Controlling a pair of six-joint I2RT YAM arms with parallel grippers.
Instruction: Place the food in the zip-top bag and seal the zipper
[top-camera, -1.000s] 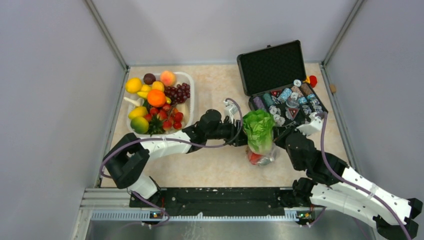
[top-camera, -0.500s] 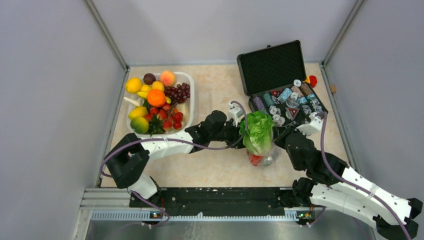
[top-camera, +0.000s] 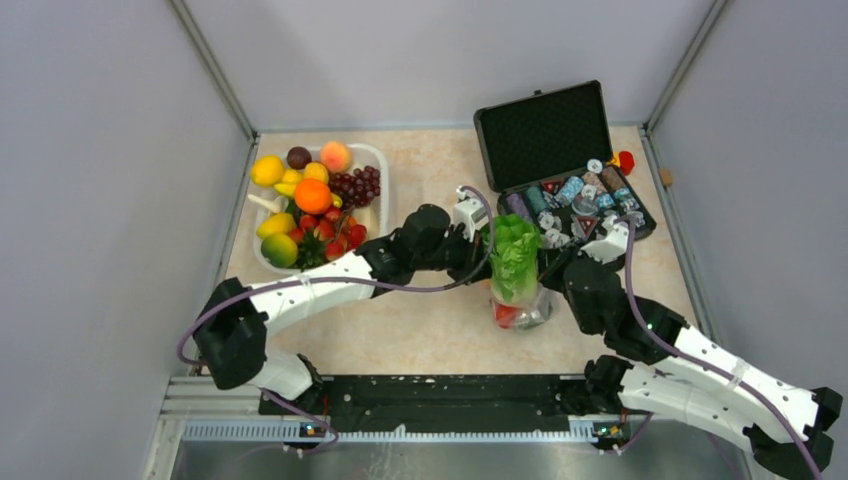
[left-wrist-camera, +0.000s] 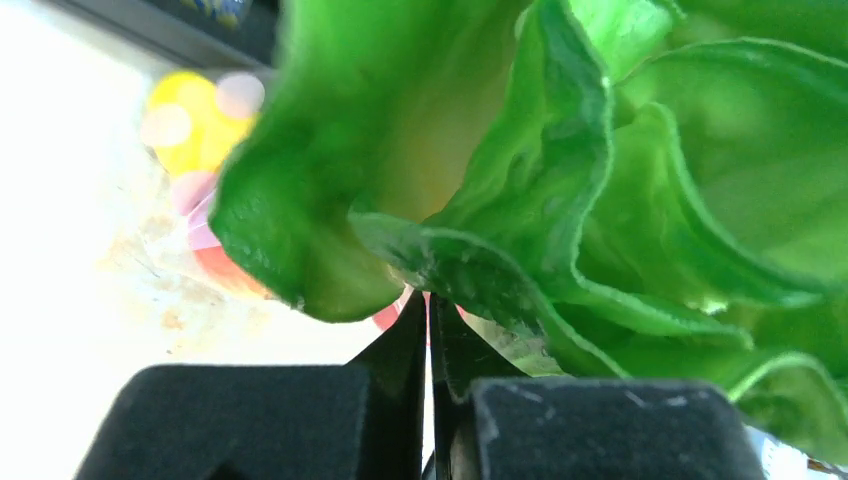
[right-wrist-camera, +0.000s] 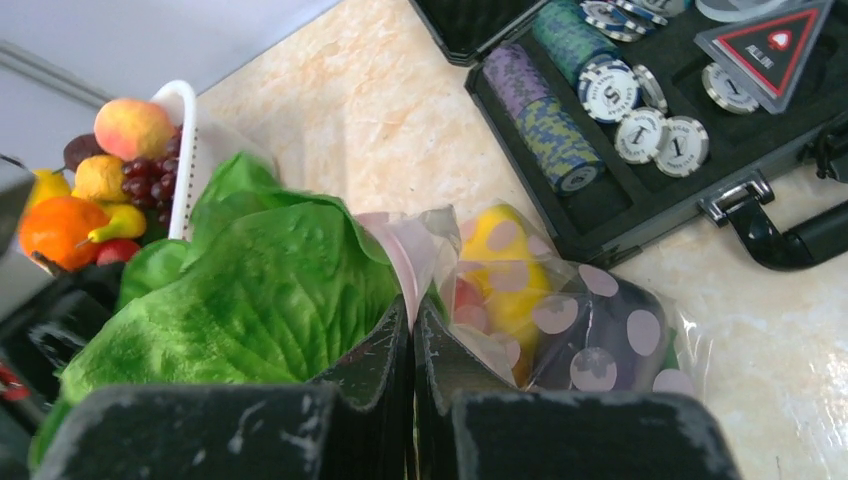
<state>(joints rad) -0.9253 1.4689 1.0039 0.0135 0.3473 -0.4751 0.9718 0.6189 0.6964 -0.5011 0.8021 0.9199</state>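
Note:
The leafy green lettuce (top-camera: 515, 255) stands upright in the mouth of the zip-top bag (top-camera: 522, 312), with most of it sticking out above. In the right wrist view the yellow fruit (right-wrist-camera: 503, 262) and the dark eggplant (right-wrist-camera: 600, 345) lie inside the clear, pink-dotted bag (right-wrist-camera: 690, 345). My right gripper (right-wrist-camera: 412, 305) is shut on the pink zipper strip (right-wrist-camera: 405, 255) at the bag's right side (top-camera: 548, 272). My left gripper (left-wrist-camera: 428, 303) is shut just under the lettuce (left-wrist-camera: 560, 160), with a pink sliver of the bag's edge between its tips, on the bag's left side (top-camera: 484, 262).
A white basin (top-camera: 378, 205) of toy fruit, with a peach (right-wrist-camera: 132, 127) at its rim, stands at the back left. An open black case (top-camera: 545, 130) with poker chips (right-wrist-camera: 610, 95) lies close behind the bag. Grey walls enclose the table.
My left gripper has risen a little beside the lettuce and closed from half open to shut. The lettuce now stands narrower and more upright. My right arm has shifted slightly left.

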